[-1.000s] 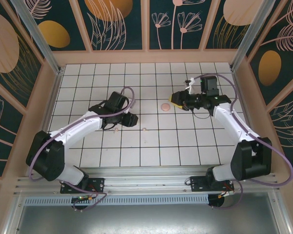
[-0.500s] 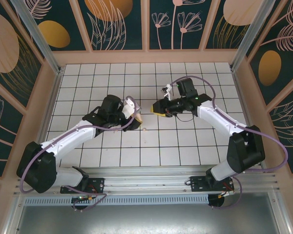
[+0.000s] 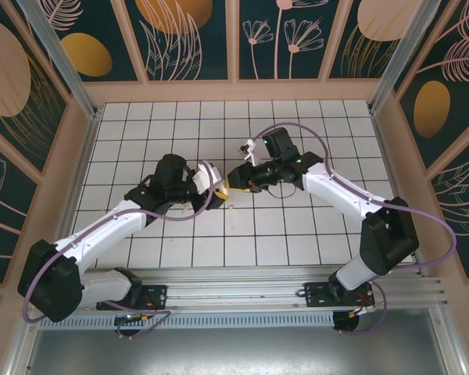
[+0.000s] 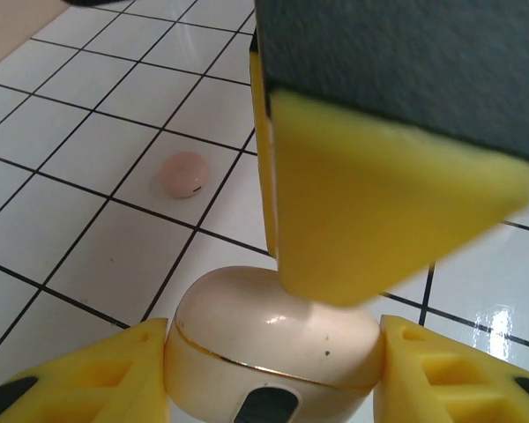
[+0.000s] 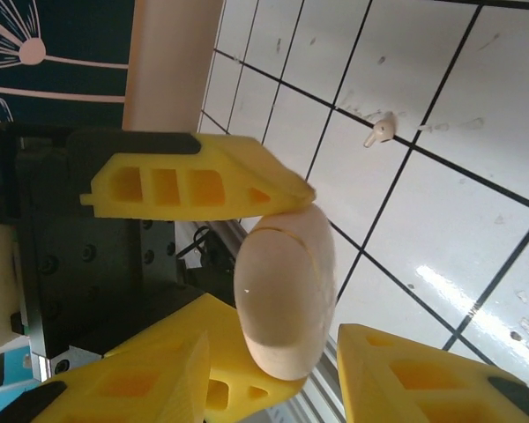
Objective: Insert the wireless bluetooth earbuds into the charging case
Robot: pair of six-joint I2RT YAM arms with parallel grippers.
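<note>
Between the yellow fingers of the left gripper (image 3: 218, 187) sits the charging case (image 4: 273, 322), a cream oval pinched from both sides with its gold seam closed. A second ago the two arms were well apart, the right one working near the salmon-pink disc (image 4: 185, 174); since then both have swung inward, and the right gripper (image 3: 234, 178) is now nose to nose with the left. Its fingers are spread, one to either side of the case's rounded end in the right wrist view, and I cannot tell whether either pad touches the shell yet. In the left wrist view one of those fingers (image 4: 370, 194) hangs just above the case, overlapping its top edge. One earbud (image 5: 381, 130), a small whitish bit with a short stem, lies on a tile well beyond the right fingertips, apart from both grippers and from the case. The meeting looks like a set-up for a two-handed move on the case, most likely prising the lid up while the left holds it steady. No earbud is seated, so the task is at an early stage.
</note>
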